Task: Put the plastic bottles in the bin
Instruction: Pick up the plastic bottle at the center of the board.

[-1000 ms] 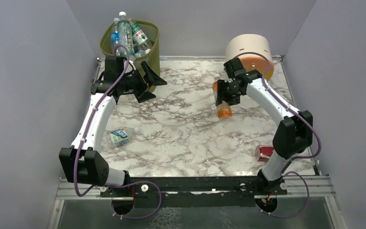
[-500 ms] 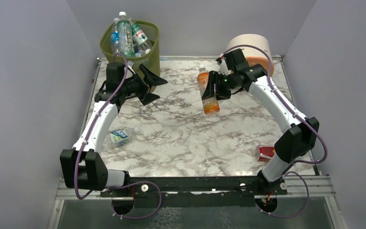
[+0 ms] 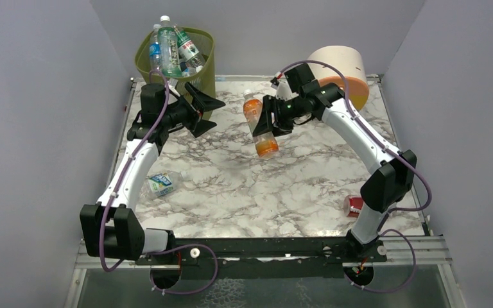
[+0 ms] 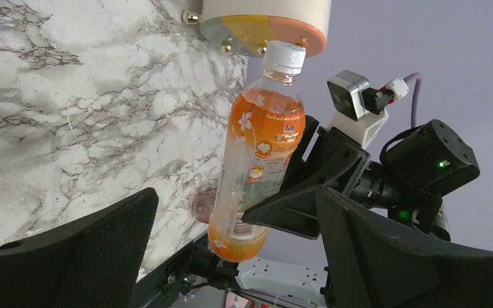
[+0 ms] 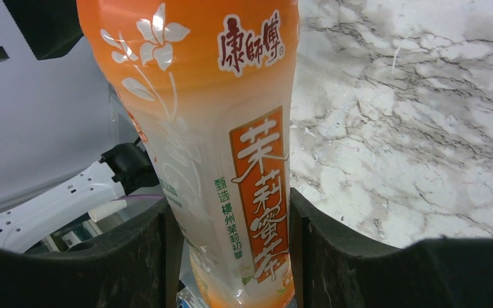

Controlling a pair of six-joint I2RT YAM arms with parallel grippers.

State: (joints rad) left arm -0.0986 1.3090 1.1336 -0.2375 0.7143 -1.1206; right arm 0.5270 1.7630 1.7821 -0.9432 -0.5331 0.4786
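Our right gripper (image 3: 266,124) clamped the orange bottle (image 3: 254,109); our left gripper (image 3: 217,115) gaped near the bin (image 3: 208,70) at eleven o'clock.

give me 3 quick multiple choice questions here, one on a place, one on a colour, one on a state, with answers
1. Where does the loose bottle with the blue-green label lie?
A. on the table beside the left arm
B. atop the cream cylinder
C. upright at the far right
2. What colour label is on the held bottle in the right claw?
A. green
B. orange
C. clear
3. How is the left claw?
A. shut on a bottle
B. open and empty
C. shut on nothing
Answers: 1 A, the top view shows it lying there; 2 B, both wrist views show an orange label; 3 B, its jaws stand wide, nothing between.
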